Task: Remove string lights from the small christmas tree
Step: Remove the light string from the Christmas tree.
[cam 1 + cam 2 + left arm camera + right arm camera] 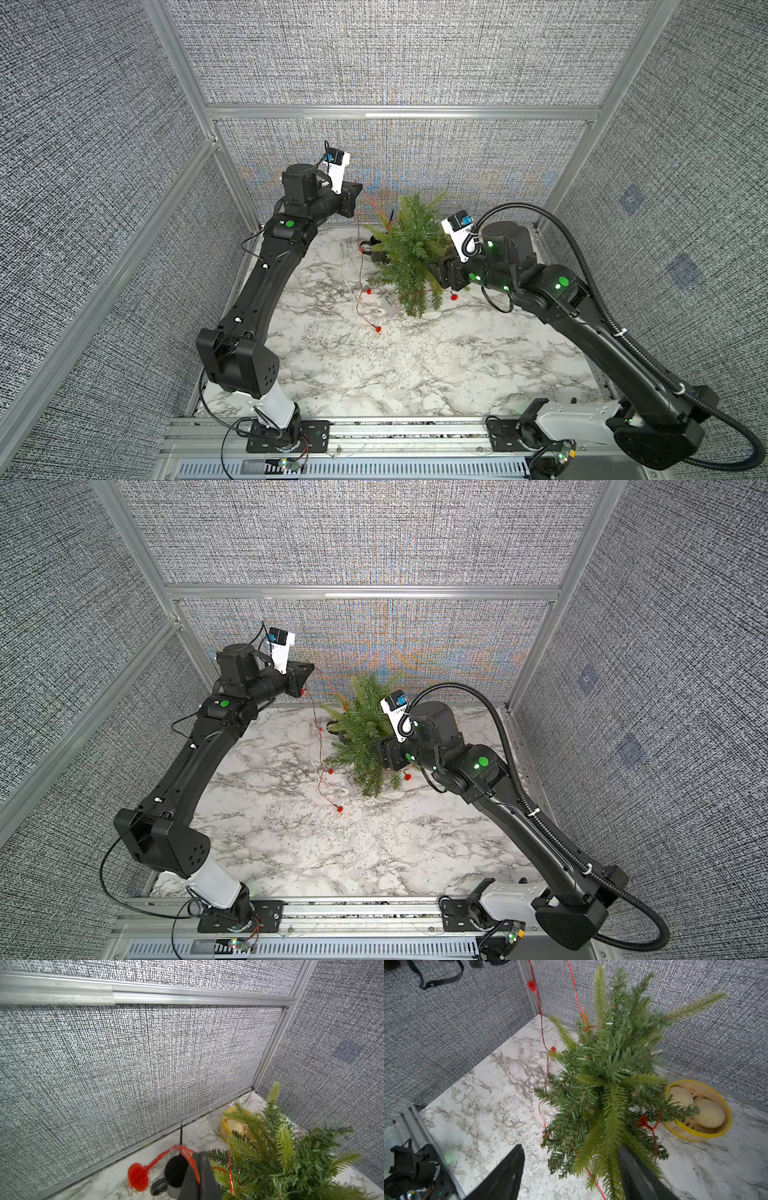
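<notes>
The small christmas tree [411,245] [365,725] is a green pine at the back of the marble table. The string lights [360,266] are a thin red wire with red bulbs; the wire rises from the table to my left gripper [357,199] [198,1159], which is shut on it high up and left of the tree. One strand still runs into the tree top [583,1018], and a bulb [642,1121] hangs low in the branches. My right gripper [571,1153] is open, its fingers either side of the lower branches. A clear box [388,305] lies by the tree.
A black mug [176,1172] stands left of the tree, close to the back wall. Behind the tree sits a yellow-rimmed basket [724,1126] with pale buns. Fabric walls with metal rails close in the back and both sides. Loose bulbs [379,329] lie on the marble.
</notes>
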{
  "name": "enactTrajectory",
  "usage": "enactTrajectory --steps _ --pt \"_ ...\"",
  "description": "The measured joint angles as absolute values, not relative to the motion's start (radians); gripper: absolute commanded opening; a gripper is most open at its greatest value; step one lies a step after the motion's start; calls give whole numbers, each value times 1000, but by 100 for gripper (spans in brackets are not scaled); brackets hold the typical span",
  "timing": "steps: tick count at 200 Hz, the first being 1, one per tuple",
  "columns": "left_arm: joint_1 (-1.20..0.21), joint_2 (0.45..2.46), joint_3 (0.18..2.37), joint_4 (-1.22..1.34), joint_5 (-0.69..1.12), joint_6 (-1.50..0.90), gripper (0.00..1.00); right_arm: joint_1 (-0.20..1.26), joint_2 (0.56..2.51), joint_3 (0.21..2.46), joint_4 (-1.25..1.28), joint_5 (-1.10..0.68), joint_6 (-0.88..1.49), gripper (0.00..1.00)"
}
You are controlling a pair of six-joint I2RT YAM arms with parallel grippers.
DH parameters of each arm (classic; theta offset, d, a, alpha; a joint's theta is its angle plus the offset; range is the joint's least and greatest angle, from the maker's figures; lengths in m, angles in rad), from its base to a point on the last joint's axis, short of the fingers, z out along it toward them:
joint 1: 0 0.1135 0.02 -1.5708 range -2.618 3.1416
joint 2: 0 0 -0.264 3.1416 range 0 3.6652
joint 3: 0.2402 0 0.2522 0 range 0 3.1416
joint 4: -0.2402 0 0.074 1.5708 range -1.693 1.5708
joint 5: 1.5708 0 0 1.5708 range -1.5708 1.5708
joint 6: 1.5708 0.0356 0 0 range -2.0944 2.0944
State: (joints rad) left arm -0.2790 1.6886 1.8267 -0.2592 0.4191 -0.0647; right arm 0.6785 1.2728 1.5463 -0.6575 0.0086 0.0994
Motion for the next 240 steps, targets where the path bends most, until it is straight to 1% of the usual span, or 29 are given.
enactTrajectory --steps 52,135,188,240 --pt "-279 1813 1990 -263 429 -28 0 590 1322 1611 -615 -52 100 72" --pt "-280 1934 2152 -260 454 -15 0 447 1433 1712 -542 -175 107 72" --pt "-294 2031 2267 -254 478 -23 0 336 1583 1864 -518 -326 73 73" --pt "-320 2140 2431 -253 497 -38 0 254 1789 2036 -459 -490 39 74"
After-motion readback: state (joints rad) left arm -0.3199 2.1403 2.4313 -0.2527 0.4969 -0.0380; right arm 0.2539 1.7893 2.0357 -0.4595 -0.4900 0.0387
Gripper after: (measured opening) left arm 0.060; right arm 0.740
